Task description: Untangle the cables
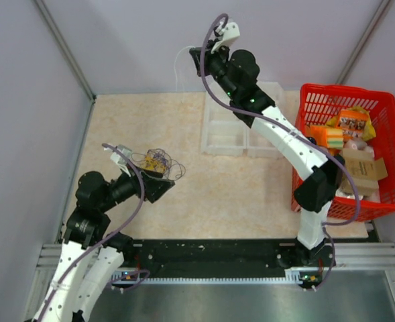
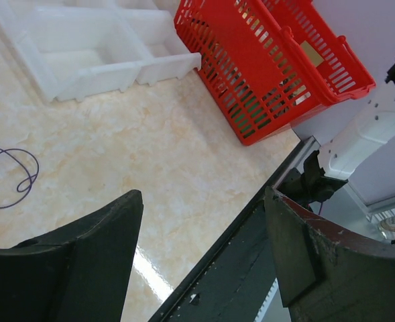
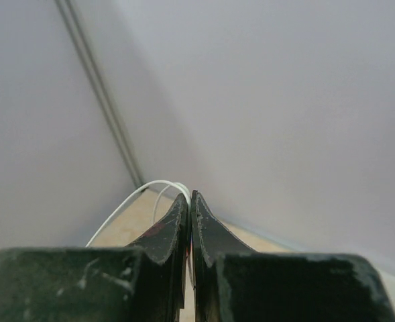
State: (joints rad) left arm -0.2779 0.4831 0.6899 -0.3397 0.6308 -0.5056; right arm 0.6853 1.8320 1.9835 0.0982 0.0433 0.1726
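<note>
The cables (image 1: 158, 161) form a small loopy tangle of thin dark and yellowish wires on the table's left half. My left gripper (image 1: 165, 186) hovers just in front of it, open and empty. In the left wrist view the gripper (image 2: 202, 201) shows wide-spread fingers (image 2: 110, 235), with one purple wire loop (image 2: 13, 176) lying at the left edge. My right gripper (image 1: 192, 52) is raised high at the back wall. It is shut on a thin white cable (image 1: 177, 70) that hangs down to the table's far edge. In the right wrist view the cable (image 3: 158, 184) arches over the closed gripper (image 3: 189, 196).
White plastic trays (image 1: 227, 127) stand at the back middle, also in the left wrist view (image 2: 90, 57). A red basket (image 1: 345, 90) full of packets stands at the right, also in the left wrist view (image 2: 264, 60). A black rail (image 2: 251, 268) runs along the near table edge.
</note>
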